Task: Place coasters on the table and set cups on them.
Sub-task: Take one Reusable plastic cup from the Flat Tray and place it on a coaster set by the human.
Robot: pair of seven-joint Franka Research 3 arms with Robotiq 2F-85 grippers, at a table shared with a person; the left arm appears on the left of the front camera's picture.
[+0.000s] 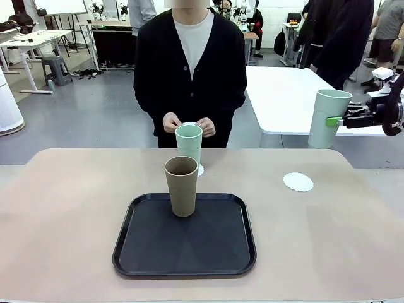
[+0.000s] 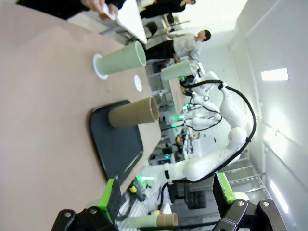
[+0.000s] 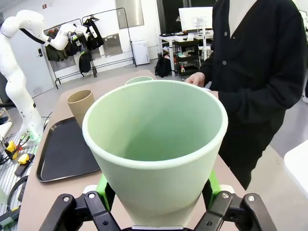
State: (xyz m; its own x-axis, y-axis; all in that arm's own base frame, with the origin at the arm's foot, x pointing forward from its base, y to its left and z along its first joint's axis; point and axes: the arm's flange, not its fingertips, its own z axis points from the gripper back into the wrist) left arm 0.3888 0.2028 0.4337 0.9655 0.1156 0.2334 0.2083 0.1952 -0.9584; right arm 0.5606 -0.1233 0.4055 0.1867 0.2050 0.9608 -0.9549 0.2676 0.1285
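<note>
front view across table [image 1: 63, 208] toward person [image 1: 189, 69], wrist views; all share tray [image 1: 208, 243]

Matt, smooth beige on the tabletop [image 1: 63, 208]. Smooth black plastic with a dull sheen on the tray [image 1: 158, 246]. Matt, slightly chalky finish on the tan cup [image 1: 182, 186], the mint cup [image 1: 189, 142] and the other mint cup [image 3: 159, 139]. Thin white paper, lacy-edged, for the coaster [image 1: 298, 182]. Matt black casing on the left end effector [image 2: 166, 190], with green rubbery-looking pads [image 2: 109, 195]. Glossy white shell on the right arm [image 2: 202, 166]. Soft dark knit cloth for the cardigan [image 1: 151, 76]
</note>
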